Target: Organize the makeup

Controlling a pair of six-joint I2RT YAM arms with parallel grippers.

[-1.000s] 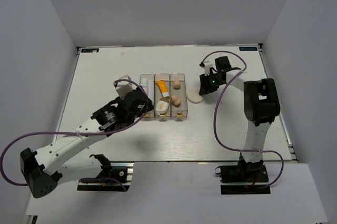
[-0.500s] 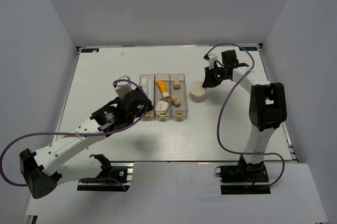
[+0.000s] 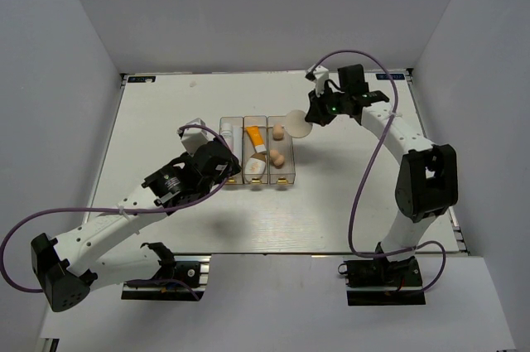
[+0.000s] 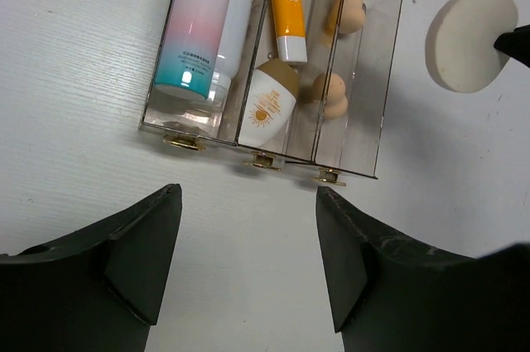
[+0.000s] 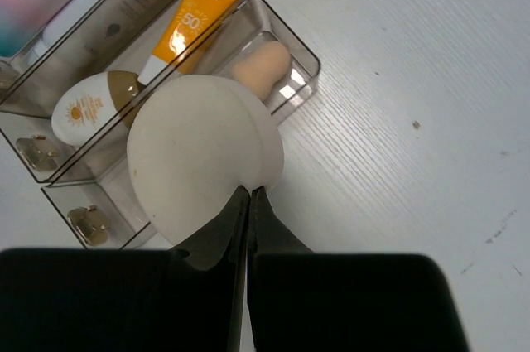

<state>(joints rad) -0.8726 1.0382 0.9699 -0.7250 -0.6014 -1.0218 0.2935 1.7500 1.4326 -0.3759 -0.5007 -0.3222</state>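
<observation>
My right gripper (image 3: 311,117) is shut on the edge of the cream round puff (image 3: 297,123), holding it in the air just right of the three clear bins (image 3: 291,161). In the right wrist view the puff (image 5: 199,153) hangs over the right bin's corner, pinched at my gripper (image 5: 250,193). The left bin holds the white bottle (image 4: 199,29) and the white tube (image 4: 240,12). The middle bin has the orange tube (image 4: 287,8) and the white oval bottle (image 4: 269,108). Two tan sponges (image 4: 330,95) lie in the right bin. My left gripper (image 4: 247,195) is open over bare table in front of the bins.
The white table (image 3: 166,112) is enclosed by white walls at the back and both sides. My left arm (image 3: 132,203) stretches diagonally across the near left. A purple cable (image 3: 356,195) loops beside the right arm.
My right gripper shut on the puff, lifted it off the table and carried it left and back towards the right bin. The left arm has not moved.
</observation>
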